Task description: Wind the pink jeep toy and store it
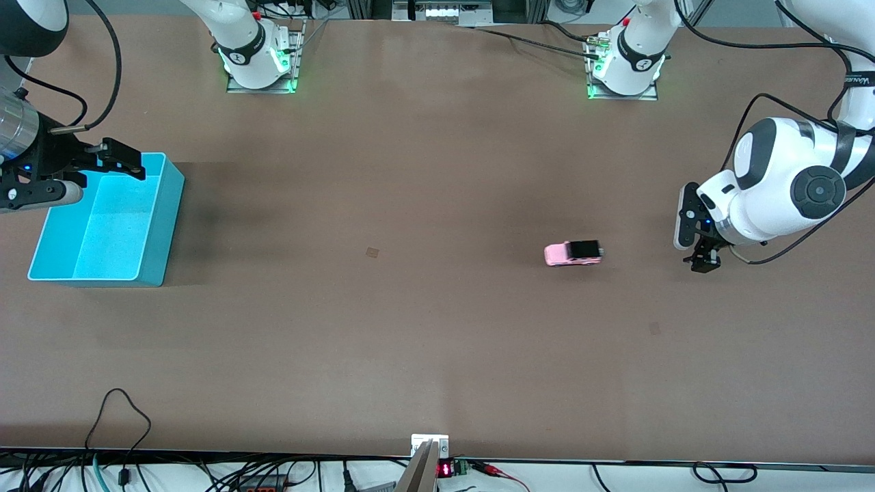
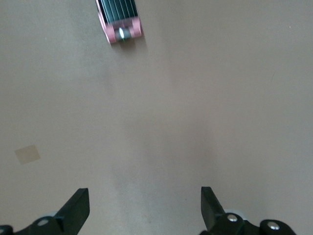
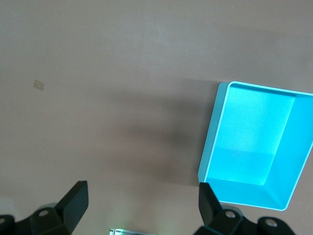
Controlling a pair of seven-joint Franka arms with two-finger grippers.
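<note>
So far: nothing is being held; both arms are hanging over the table.
Landmark: the pink jeep toy is serving as reference for every place below.
Jeep position: it is sitting on its wheels on bare table, toward the left arm's end, black rear section pointing at the left gripper.
Left gripper: it is hovering high above the table, some way to the side of the jeep, fingers spread wide, nothing between them.
Right gripper: it is waiting well apart from the jeep, over the cyan bin, fingers spread and empty.
Handling, judged: the jeep is looking light, rigid and smooth, so it is likely rolling or slipping under a sloppy pinch.
Grasp, judged: pinching across the two side walls at mid-body, clear of the wheels, is looking safest.
Surroundings: the bin is standing well apart from the jeep and looking empty.
Obstructions: nothing is lying between jeep and bin.
</note>
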